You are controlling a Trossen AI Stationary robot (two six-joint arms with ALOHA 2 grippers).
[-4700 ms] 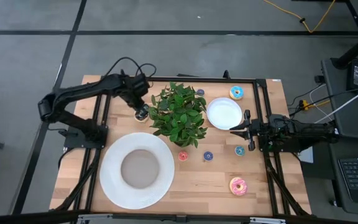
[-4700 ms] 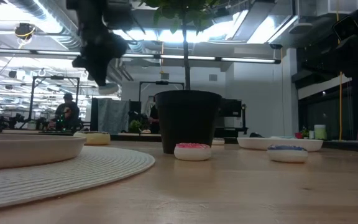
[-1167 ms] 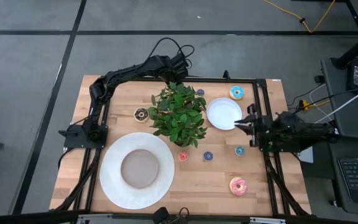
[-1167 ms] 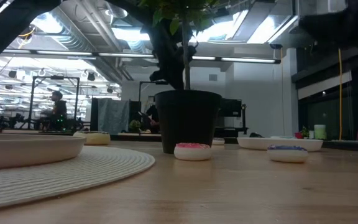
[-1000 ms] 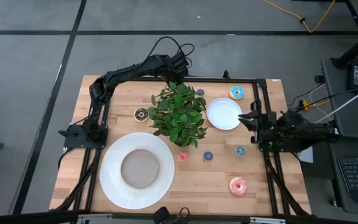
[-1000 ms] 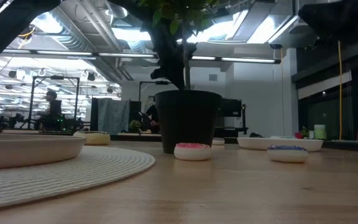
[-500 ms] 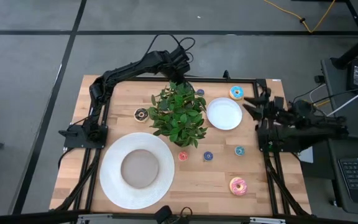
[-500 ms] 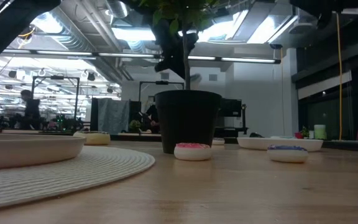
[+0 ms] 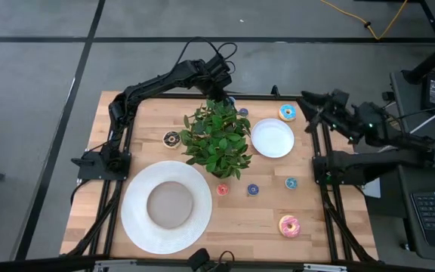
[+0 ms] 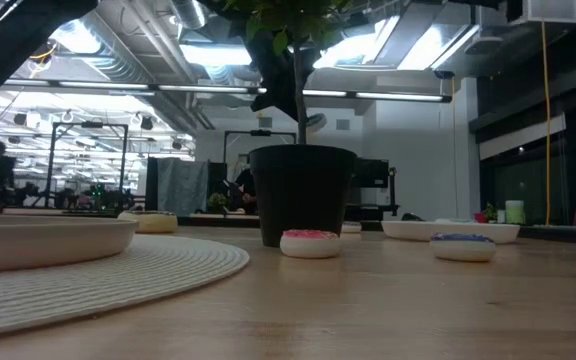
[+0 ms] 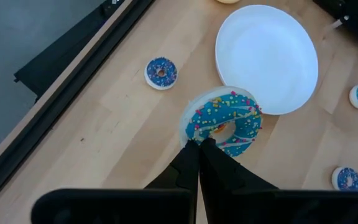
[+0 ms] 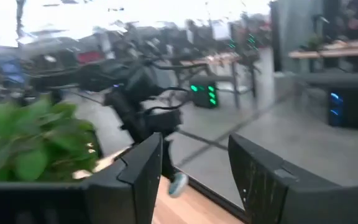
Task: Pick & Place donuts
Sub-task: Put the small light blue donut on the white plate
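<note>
Our left claw (image 11: 197, 144) is pinched shut on the rim of the blue sprinkled donut (image 11: 224, 122), which it holds above the table (image 9: 248, 219). Just past the held donut lies the small white plate (image 11: 266, 56), and off to one side a tiny blue donut (image 11: 160, 71) sits on bare wood. The black frame rail (image 11: 55, 93) runs close behind it, so this claw hangs right at the table's far edge, tucked behind the plant (image 9: 217, 140).

A few seconds ago this claw was down at the chocolate donut (image 9: 172, 138). That donut lies where it was, now well away from the claw on the other side of the plant.

Our right claw (image 12: 194, 174) stands partly open and empty, lifted and looking out across the room. It has swung up from beside the small plate to the far right corner, close to the light-blue donut (image 9: 287, 112).

We see open wood nearer to us from both claws, between the large white plate (image 9: 138, 219) and the pink donut (image 9: 288, 225). The plant crowds the middle.
</note>
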